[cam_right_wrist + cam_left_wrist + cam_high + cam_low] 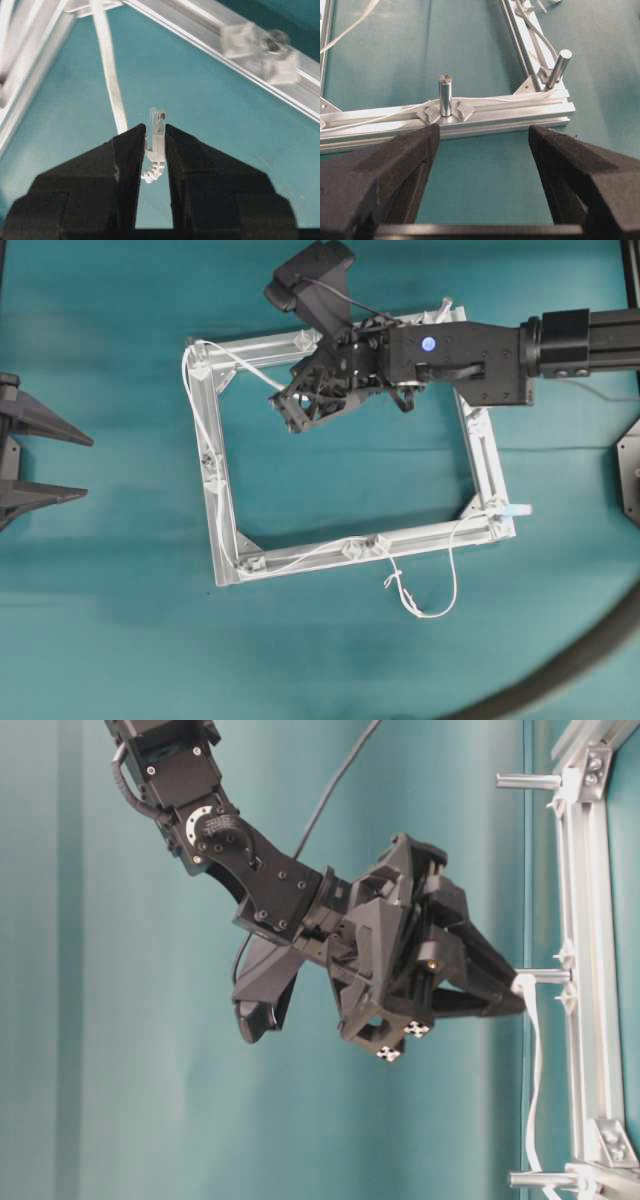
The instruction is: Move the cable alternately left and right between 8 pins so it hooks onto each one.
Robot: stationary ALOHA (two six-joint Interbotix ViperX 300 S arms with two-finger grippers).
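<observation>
Black printed fingers of the right gripper are pinched on the little clear plug at the end of the cable, so it's clamped on the one stiff bit. Good spot to hold, I'd say: the cord itself looks light and floppy and would probably slide or kink if squeezed mid-run. From the plug it trails off to the far corner of the frame, then runs past the pins along the rails. Left gripper sits well off to the side, spread wide, holding nothing.
</observation>
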